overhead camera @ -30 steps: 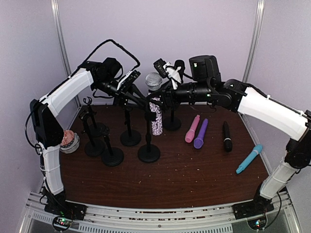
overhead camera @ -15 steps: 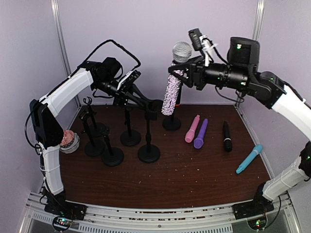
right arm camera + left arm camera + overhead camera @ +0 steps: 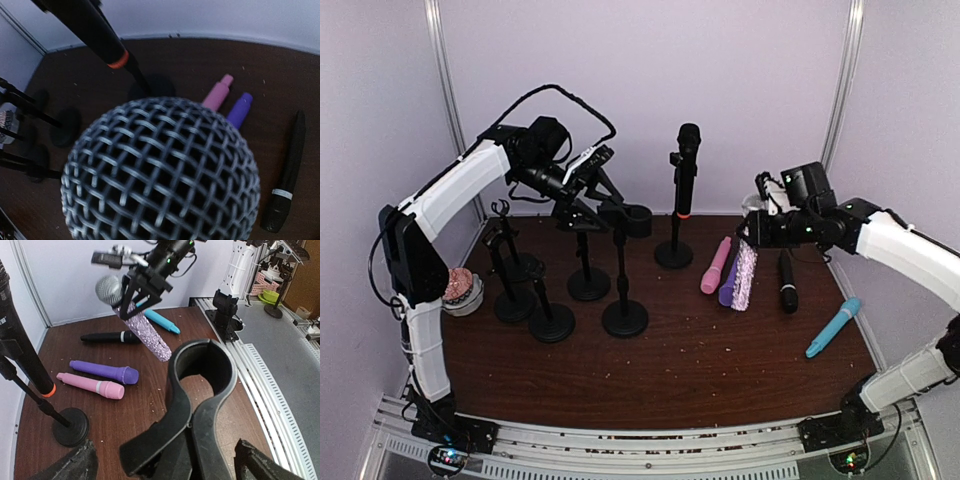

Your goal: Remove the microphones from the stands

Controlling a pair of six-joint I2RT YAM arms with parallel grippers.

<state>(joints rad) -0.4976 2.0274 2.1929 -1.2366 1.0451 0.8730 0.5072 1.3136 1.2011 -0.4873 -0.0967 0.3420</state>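
At right, right tool (image 3: pixel 136 301) grasping glitter microphone (image 3: pixel 148 337); left tool (image 3: pixel 165 467) released, around stand clip (image 3: pixel 210 435).

No text, brand, number or sign can be read in any view. The black microphone (image 3: pixel 290 165) lying flat bears a pale band near one end, but it is too small and blurred to tell whether it carries any print
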